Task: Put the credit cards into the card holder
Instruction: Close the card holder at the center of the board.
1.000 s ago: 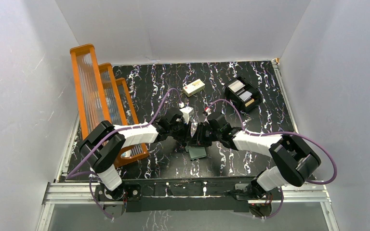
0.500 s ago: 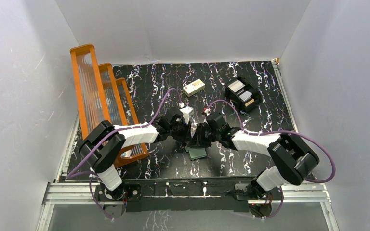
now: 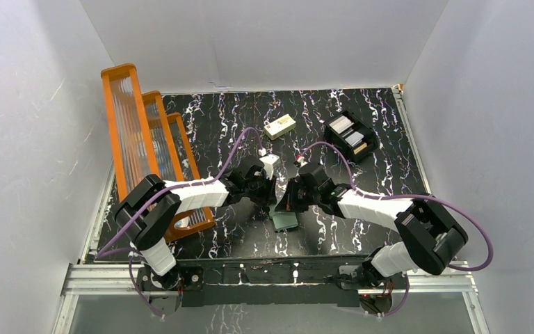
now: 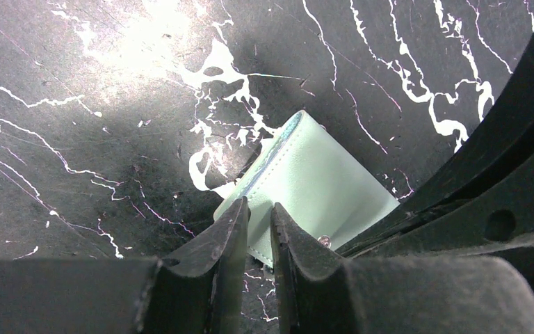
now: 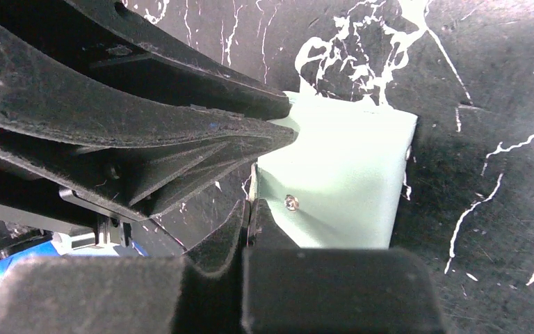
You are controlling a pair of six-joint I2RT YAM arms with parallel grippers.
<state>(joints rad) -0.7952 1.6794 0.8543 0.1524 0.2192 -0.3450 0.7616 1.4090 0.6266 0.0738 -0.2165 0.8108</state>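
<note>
Right fingers (image 5: 249, 223), clenched on the card holder's edge, have backed toward 3 o'clock; left fingers (image 4: 257, 229), nearly closed, hover over the shut card holder (image 4: 313, 184).

Even, bright light fills my overhead view with only soft shadows under my arms, while at my left wrist a white glare washes out the table (image 4: 146, 42) and my own near fingers (image 5: 250, 229) blur dark and out of focus in both wrist views.
</note>
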